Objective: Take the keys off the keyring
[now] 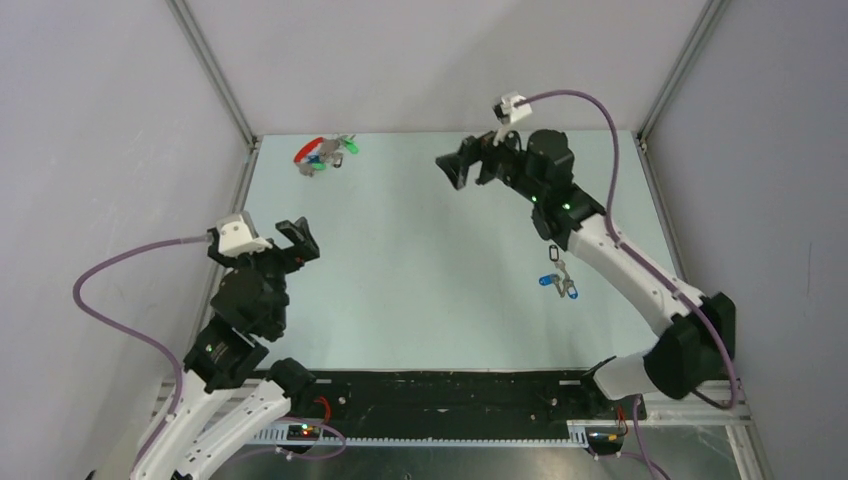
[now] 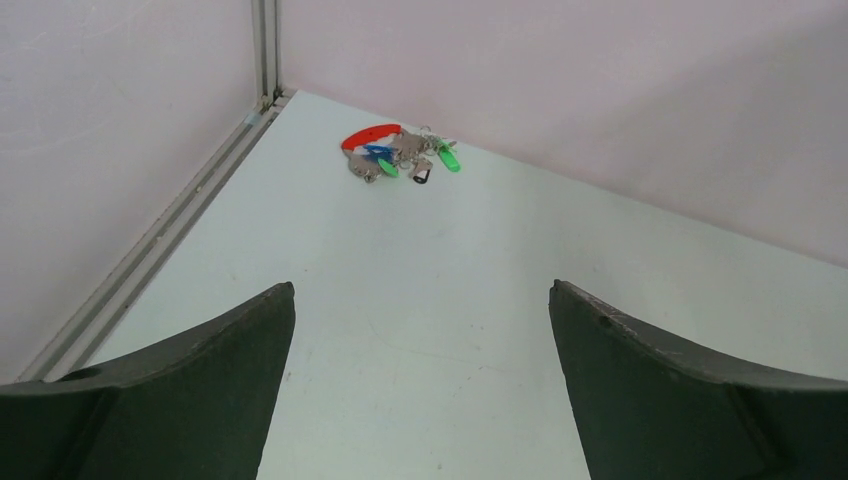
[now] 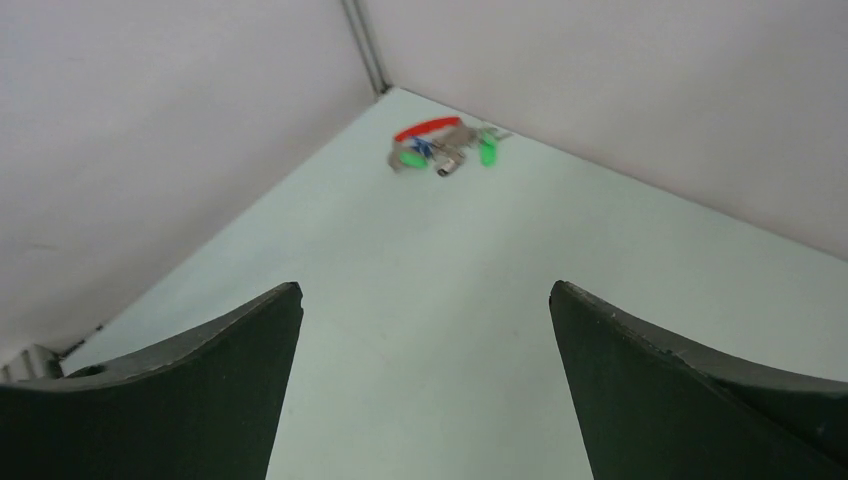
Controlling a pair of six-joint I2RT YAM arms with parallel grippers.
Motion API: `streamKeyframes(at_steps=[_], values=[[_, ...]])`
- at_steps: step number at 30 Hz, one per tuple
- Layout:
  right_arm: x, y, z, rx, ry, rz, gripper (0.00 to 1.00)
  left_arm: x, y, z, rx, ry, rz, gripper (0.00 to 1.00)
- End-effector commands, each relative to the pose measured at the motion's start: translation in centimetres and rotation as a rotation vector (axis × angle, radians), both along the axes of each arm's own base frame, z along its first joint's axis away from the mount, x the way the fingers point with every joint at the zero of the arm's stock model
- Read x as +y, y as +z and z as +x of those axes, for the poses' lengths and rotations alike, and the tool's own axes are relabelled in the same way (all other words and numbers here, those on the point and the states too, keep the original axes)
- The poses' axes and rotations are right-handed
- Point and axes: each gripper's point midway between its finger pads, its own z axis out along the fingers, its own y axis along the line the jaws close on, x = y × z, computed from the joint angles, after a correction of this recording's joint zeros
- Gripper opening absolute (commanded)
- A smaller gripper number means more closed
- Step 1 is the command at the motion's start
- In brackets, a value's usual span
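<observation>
The keyring [image 1: 313, 149], with its red curved band, lies at the far left corner of the table, bunched with silver keys [image 1: 338, 150] with green and blue caps. It also shows in the left wrist view [image 2: 372, 135] and, blurred, in the right wrist view [image 3: 428, 129]. My left gripper [image 1: 298, 237] is open and empty, well short of the bunch. My right gripper [image 1: 463, 168] is open and empty, to the right of the bunch and above the table. Its fingers [image 3: 230, 370] frame bare table.
A separate small cluster of blue-capped keys [image 1: 558, 284] lies on the table under the right arm. Grey walls and metal frame posts [image 1: 215, 75] close in the table at back and sides. A black rail [image 1: 450, 390] runs along the near edge.
</observation>
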Motion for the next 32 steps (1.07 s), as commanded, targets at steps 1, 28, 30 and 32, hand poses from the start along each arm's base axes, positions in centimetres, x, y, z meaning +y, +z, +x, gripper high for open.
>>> streamKeyframes(at_steps=[1, 28, 30, 32], values=[[-5.5, 5.4, -3.3, -0.166, -0.131, -0.012, 1.00, 0.4, 1.3, 1.1, -0.006, 0.090, -0.085, 1.00], [-18.7, -4.0, -7.6, 0.114, -0.454, -0.029, 0.99, -5.7, 2.5, 0.7, -0.062, -0.308, 0.035, 1.00], [-18.7, -3.8, -7.6, 0.108, -0.451, -0.026, 0.99, -5.9, 2.4, 0.8, -0.057, -0.315, 0.042, 1.00], [-18.7, -3.8, -7.7, 0.106, -0.450, -0.025, 1.00, -6.2, 2.4, 0.7, -0.058, -0.334, 0.044, 1.00]])
